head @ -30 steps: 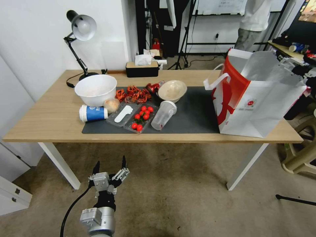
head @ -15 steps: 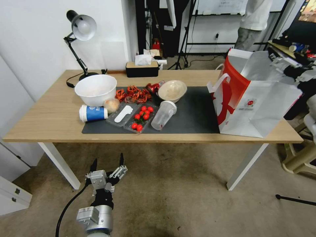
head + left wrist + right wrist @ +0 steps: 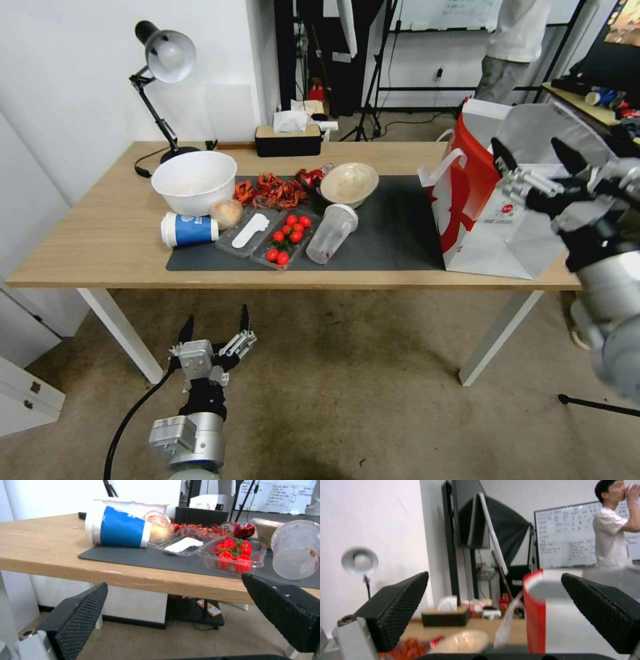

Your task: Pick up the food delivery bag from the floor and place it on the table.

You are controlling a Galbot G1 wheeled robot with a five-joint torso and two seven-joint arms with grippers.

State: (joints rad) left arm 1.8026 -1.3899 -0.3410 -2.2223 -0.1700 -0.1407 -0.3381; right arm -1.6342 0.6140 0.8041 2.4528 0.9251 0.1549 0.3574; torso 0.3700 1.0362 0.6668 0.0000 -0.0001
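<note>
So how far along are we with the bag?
Looks done: the food delivery bag stands upright on the table, at its right end. In hand, nothing: the right gripper is open beside the bag's top, the left gripper open, at about tabletop height in front of the table. Nothing visibly left.

The table [image 3: 100, 247] has bare wood along its left end and front strip, with room to pass in front of the dark mat [image 3: 393, 233]. The mat's left half is crowded: a white bowl [image 3: 193, 180], a tipped blue cup [image 3: 190, 229], a tomato tray [image 3: 287, 241], a lying clear cup [image 3: 331, 233] and a beige bowl [image 3: 349, 183]. Between the clear cup and the food delivery bag [image 3: 493, 213] the mat lies bare. The bag blocks the right end. The right claw [image 3: 540, 167], fingers spread, hangs at the bag's near upper edge. The left claw [image 3: 215, 327], also spread, hangs over bare floor [image 3: 347, 387] in front of the table.
</note>
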